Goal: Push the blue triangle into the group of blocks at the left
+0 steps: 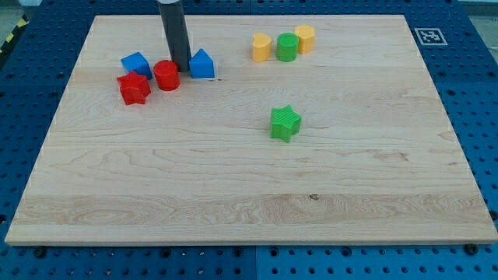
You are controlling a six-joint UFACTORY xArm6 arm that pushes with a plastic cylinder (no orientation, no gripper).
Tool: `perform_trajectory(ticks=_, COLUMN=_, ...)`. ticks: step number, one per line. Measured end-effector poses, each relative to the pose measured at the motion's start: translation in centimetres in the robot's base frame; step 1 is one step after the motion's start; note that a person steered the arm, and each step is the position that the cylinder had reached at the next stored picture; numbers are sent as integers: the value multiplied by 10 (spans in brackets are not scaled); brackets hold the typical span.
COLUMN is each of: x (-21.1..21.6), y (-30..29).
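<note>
Blue triangle (202, 64) sits at the counter's (233, 187) upper left, just right of the tip (181, 68), which has no pincer and stands between it and the red cylinder (166, 75), so a leftward push risks scattering the group.

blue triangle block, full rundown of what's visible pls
The blue triangle is a small, solid blue, plastic-looking block with a peaked top, resting flat on the wooden board near the view's upper left. My tip sits right against its left side, between it and the red cylinder; actual contact cannot be confirmed. It is one of the group's blocks, and nothing lies to its right.
</note>
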State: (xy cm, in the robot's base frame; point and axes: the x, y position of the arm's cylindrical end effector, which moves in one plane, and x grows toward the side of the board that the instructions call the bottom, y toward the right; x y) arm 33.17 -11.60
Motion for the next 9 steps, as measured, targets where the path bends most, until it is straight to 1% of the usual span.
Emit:
perform_trajectory(ticks=1, x=-1, y=6)
perform_trajectory(ticks=2, x=-24, y=-1)
perform_trajectory(ticks=3, x=-39, y=24)
perform_trajectory(ticks=4, x=-40, y=63)
perform_trajectory(ticks=5, x=-31, y=76)
perform_trajectory(ticks=6, x=-4, y=62)
perform_trajectory(ticks=7, x=22, y=22)
perform_trajectory(ticks=8, x=27, y=-20)
perform_trajectory(ticks=9, x=23, y=-22)
